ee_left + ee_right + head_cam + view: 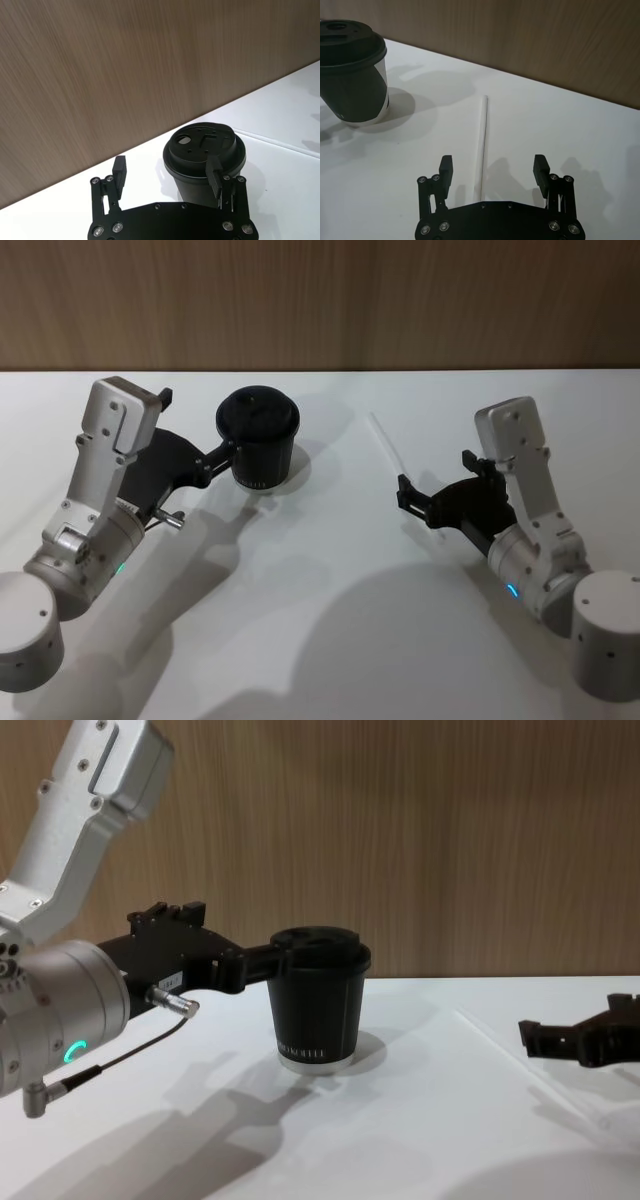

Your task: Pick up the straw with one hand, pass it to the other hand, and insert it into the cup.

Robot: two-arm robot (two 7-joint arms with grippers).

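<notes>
- Closest in, my right gripper [493, 165] hovers low with its jaws spread wide. The near end of the straw [483, 135] runs between the fingers, ungripped.
- That straw lies flat on the table [330, 620], to the right of the cup [258, 445] and well apart from it.
- Over on the other side, my left gripper [167, 167] sits open beside the cup, one finger close against its wall.
- Step in hand, as I judge it: the first pickup. Next I should settle to the table and close squarely across the thin tube without rolling it away.

Bright overhead light, soft overlapping shadows
</notes>
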